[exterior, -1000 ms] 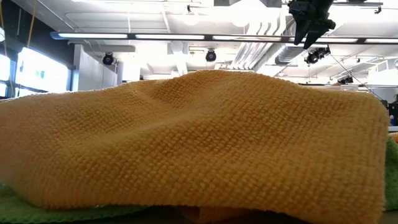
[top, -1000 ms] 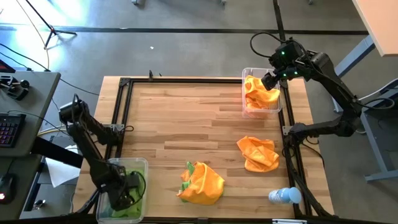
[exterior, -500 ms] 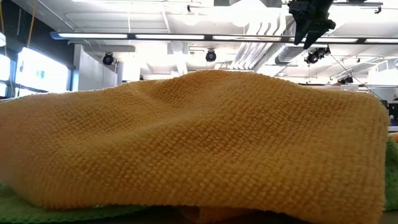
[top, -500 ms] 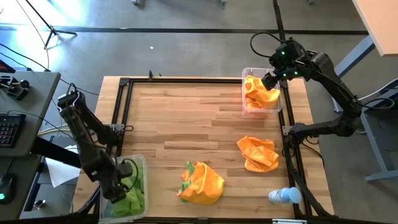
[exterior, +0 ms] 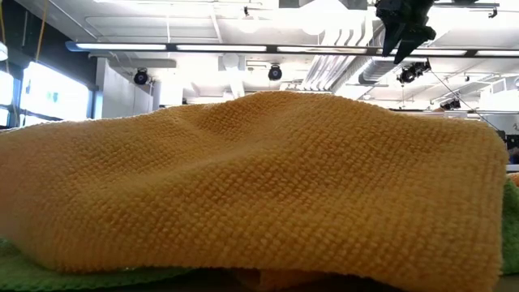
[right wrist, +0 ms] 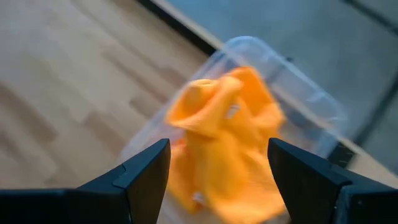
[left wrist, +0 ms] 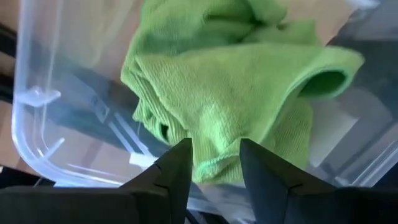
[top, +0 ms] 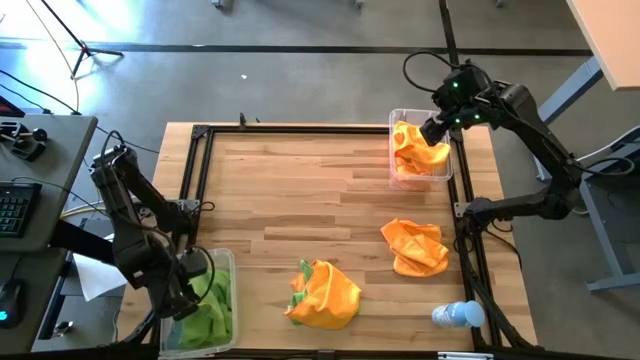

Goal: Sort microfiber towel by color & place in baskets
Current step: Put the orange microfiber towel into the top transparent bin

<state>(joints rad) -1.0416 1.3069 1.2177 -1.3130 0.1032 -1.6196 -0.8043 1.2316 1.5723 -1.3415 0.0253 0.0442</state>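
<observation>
Lime green microfiber towels (top: 208,308) lie bunched in the clear basket (top: 226,262) at the desk's near left corner; the left gripper (top: 187,290) hangs over this basket, its fingers (left wrist: 174,171) parted narrowly with nothing between them, just above the green cloth (left wrist: 230,99). Orange towels (top: 415,150) fill the second basket (top: 392,120) at the far right of the desk (top: 300,190). The right gripper (top: 438,128) hovers over that basket with fingers (right wrist: 146,171) spread wide and empty. Two towel heaps remain on the desk: one orange over green (top: 325,293) near the front centre, one orange (top: 414,246) to its right. A clear bottle (top: 457,315) lies at the near right corner.
</observation>
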